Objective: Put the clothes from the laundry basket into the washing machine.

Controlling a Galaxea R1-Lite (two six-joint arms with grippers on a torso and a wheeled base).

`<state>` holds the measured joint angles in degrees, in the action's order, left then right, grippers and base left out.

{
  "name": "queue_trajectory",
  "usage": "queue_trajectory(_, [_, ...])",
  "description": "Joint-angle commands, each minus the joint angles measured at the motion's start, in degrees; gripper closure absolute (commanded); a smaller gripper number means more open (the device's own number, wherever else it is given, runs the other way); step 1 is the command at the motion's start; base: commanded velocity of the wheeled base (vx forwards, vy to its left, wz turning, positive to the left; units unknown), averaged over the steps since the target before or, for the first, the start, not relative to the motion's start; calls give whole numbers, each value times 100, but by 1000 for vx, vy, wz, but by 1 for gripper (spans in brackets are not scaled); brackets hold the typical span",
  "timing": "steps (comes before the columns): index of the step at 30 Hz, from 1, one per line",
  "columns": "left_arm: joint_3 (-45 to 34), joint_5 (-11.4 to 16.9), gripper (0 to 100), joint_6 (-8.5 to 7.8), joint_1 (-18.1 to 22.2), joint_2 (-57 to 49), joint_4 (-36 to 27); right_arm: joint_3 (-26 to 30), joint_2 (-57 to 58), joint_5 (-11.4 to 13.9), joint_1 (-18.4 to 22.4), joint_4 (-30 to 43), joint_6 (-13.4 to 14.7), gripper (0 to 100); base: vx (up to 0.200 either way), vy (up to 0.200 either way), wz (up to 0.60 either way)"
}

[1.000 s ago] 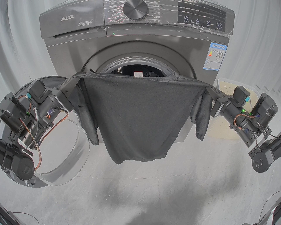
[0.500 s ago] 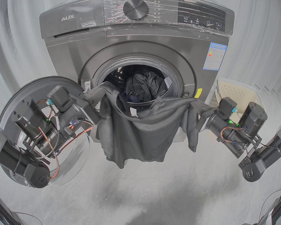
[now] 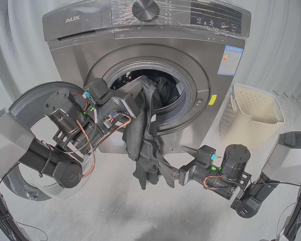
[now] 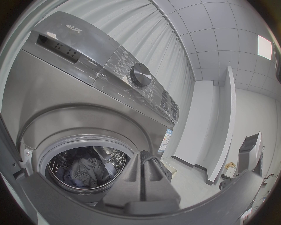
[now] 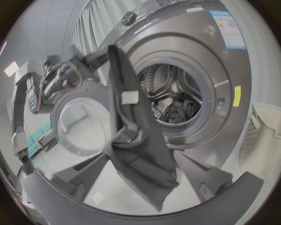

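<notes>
Item 1: dark grey garment [image 3: 144,138]. It hung in a bunched, twisted column before the open drum mouth of the washing machine [image 3: 78,59]. Its top edge was lifted to the rim of the opening, and its lower folds trailed well below the drum mouth.

Position to fingers: the left gripper [image 3: 145,81] was pressed closed on the garment's top edge at the drum mouth. In the left wrist view its 2 fingers [image 4: 128,175] met flat with dark cloth [image 4: 162,171] nipped at the tips. The right gripper [image 3: 172,158] sat low in front of the machine with its fingers spread wide. The garment's lower folds [image 5: 137,140] dropped between them and draped on 1 finger in the head view.

Appearance: plain matte cloth, heavily creased, with 1 small white tag [image 5: 129,97] sewn near the upper hem.

Item 2: more dark clothes [image 3: 166,89] lay heaped inside the drum.

Item 3: cream perforated laundry basket [image 3: 250,116] stood on the floor just right of the machine.

Markings: 1 blue-bordered label [image 3: 230,59] sat at the upper right of the front panel and 1 yellow sticker [image 3: 212,99] beside the drum ring. The control strip around the round dial [image 3: 144,9] was under clear film. The round door [image 3: 28,97] stood swung open to the left.
</notes>
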<state>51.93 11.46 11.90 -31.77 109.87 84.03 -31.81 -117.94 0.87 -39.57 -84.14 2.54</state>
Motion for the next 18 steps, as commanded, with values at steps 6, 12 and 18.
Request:
queue_trajectory(6, [142,-21,100,-3,-207,8,-1,166,-519,160,11,-59,-25,0,0,0,0])
queue_trajectory(12, [28,-12,100,-3,-391,-124,-1,-792,-1090,142,239,-15,-60,0,0,0,0])
queue_trajectory(18, [-280,-3,100,-12,-532,-388,26,-1873,-1609,151,617,3,-148,0,0,0,0])
